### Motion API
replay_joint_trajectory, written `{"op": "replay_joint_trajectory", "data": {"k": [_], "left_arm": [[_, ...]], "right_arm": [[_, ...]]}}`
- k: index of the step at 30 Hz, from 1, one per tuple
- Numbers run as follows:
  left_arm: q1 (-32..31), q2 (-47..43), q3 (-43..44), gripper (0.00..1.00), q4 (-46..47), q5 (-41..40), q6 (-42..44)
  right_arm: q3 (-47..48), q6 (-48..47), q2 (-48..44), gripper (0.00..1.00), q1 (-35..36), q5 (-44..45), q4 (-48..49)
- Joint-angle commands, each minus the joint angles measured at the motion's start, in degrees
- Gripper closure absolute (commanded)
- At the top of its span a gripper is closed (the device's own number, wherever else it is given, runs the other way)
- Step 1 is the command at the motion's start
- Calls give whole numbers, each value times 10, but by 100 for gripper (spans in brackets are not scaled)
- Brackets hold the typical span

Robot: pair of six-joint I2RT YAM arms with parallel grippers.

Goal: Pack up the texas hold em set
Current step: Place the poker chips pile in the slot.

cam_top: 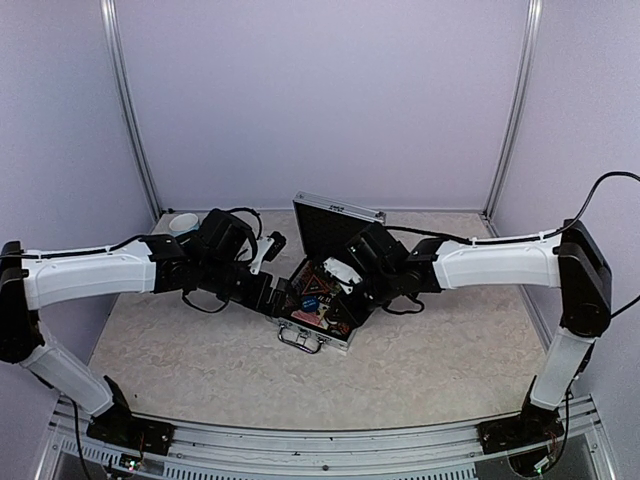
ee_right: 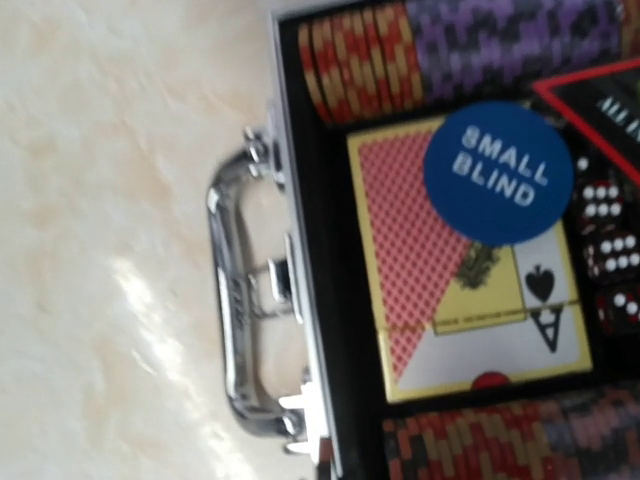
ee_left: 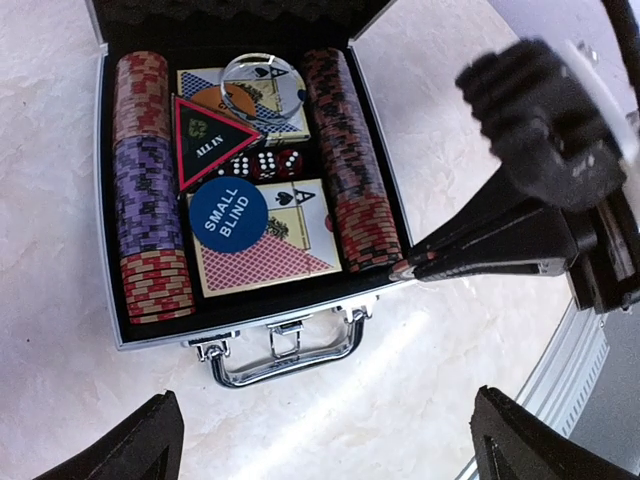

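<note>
The silver case (cam_top: 318,340) lies open mid-table with its lid (cam_top: 335,225) upright. Inside are striped chip rows (ee_left: 148,190), two card decks (ee_left: 265,250), a triangle marker (ee_left: 208,140), a blue SMALL BLIND button (ee_left: 228,218), a clear round button (ee_left: 262,85) and red dice (ee_left: 265,165). My left gripper (ee_left: 335,450) hangs open over the table in front of the case handle (ee_left: 285,350), holding nothing. My right gripper (ee_left: 415,268) is shut, its tip at the near end of the right chip row (ee_left: 350,160). The right wrist view shows the handle (ee_right: 232,320) and a deck (ee_right: 470,290), not its fingers.
A light-blue mug (cam_top: 183,222) stands at the back left, behind my left arm. Both arms reach in over the case from either side. Metal frame posts stand at the back corners, and a rail runs along the near edge.
</note>
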Motion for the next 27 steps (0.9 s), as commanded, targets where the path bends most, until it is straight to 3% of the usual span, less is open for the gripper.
{"op": "replay_joint_trajectory", "data": {"k": [1, 10, 27], "left_arm": [[18, -20, -8, 1, 14, 13, -16], [23, -28, -21, 1, 25, 34, -13], [23, -24, -22, 1, 24, 40, -7]], "right_arm": [[26, -46, 27, 100, 21, 61, -47], [41, -63, 55, 100, 42, 119, -62], [41, -65, 70, 100, 50, 126, -63]]}}
